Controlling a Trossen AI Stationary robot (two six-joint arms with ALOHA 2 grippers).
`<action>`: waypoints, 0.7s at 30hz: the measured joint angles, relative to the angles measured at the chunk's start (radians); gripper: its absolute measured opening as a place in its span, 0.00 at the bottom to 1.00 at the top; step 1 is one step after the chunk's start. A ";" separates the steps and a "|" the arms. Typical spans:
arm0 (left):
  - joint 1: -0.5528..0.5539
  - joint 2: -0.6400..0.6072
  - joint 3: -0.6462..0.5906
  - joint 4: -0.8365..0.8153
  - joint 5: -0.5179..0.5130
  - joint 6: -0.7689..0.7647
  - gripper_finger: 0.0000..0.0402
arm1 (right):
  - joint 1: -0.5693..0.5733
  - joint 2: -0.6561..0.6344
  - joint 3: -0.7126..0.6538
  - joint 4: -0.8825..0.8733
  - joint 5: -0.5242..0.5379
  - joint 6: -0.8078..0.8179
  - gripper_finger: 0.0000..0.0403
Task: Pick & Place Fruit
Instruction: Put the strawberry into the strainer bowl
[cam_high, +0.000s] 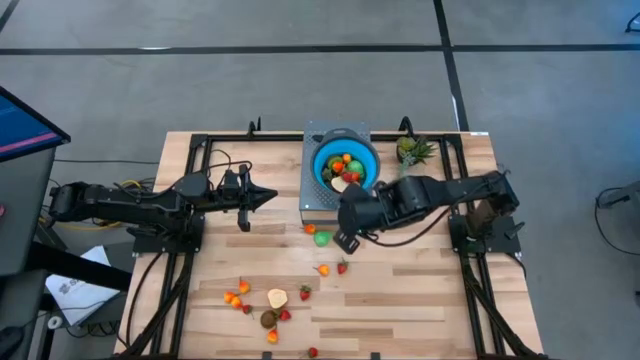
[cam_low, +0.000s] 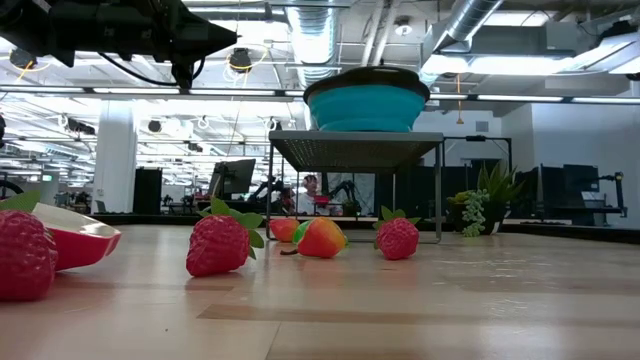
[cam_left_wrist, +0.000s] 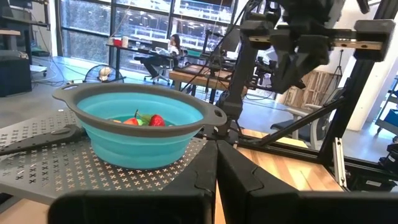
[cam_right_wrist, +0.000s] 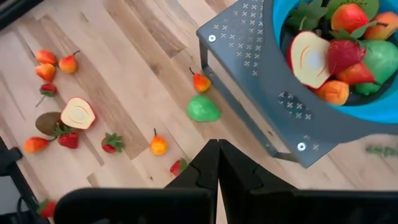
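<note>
Blue bowl (cam_high: 345, 166) is raised on a perforated stand (cam_high: 318, 195), partly filled. Remaining fruit (cam_high: 321, 239) is scattered on the worktop (cam_high: 420, 290). Both end effectors, left (cam_high: 268, 197) and right (cam_high: 346, 240), are closed, empty.

surface (cam_high: 420, 300): pale wood planks, dark frame rails along its edges | grey perforated metal stand (cam_high: 312, 195) at the far middle | blue bowl (cam_high: 325, 160) on top of stand | spiky green-leaved potted plant (cam_high: 412, 150) just beside stand, far right | seated person (cam_left_wrist: 172, 45) at a desk in room beyond
</note>
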 joint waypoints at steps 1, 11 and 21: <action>0.000 0.000 0.000 0.000 0.000 0.000 0.00 | 0.009 0.000 0.000 0.000 0.000 0.017 0.00; 0.000 0.000 0.000 0.000 0.000 0.000 0.00 | 0.082 0.001 0.000 0.000 0.013 0.174 0.00; 0.000 0.000 0.000 0.000 0.000 0.000 0.00 | 0.142 0.001 0.000 -0.017 0.103 0.312 0.00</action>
